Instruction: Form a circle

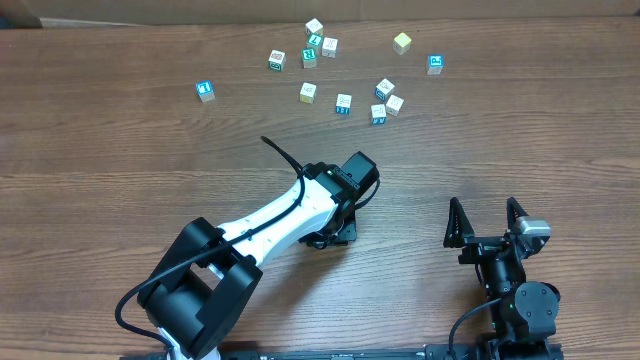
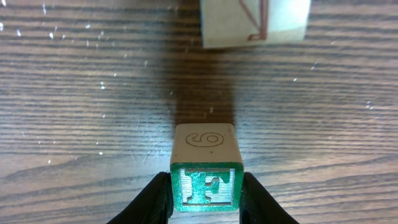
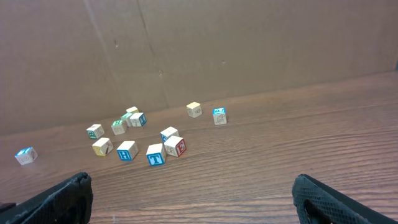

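- L end effector [image 2: 206,200] was clamped on the green-faced "F" cube [image 2: 204,148], fingers flat vs. both sides, cube apparently down on the wooden worktop [image 2: 74,93]. A cream cube [image 2: 255,22] sat just ahead.
- R end effector [image 3: 193,199] stood wide apart, empty, at the near edge.
- No circle yet: the other alphabet cubes [image 1: 343,103] lay scattered at the far side, well apart from the L arm.
- Best approach, prob.: hold grip centred & square, lift w/o tilt, set cube down touching a neighbour so the ring ends up tight, and avoid nudging the cream cube.
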`<state>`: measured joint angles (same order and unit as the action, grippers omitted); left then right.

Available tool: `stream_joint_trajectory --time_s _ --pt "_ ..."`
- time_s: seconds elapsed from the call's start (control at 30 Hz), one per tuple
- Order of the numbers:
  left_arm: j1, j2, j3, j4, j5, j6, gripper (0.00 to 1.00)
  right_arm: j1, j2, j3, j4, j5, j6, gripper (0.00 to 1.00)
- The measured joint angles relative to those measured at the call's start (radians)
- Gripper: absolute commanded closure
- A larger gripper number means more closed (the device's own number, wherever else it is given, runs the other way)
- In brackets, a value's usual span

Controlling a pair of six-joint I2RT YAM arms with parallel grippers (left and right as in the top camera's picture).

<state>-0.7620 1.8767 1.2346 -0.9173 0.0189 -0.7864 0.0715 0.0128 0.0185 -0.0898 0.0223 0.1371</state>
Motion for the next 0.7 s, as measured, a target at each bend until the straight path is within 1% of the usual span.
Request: stream_joint_trajectory --time_s 0.43,0.7 --pt "0.001 0.000 0.000 0.034 -0.035 0.000 0.71 0.000 0.000 0.000 0.000 0.000 0.000 0.00" --pt "0.027 0.000 0.000 0.060 -0.058 0.000 0.69 0.000 0.000 0.000 0.000 0.000 0.000 0.00"
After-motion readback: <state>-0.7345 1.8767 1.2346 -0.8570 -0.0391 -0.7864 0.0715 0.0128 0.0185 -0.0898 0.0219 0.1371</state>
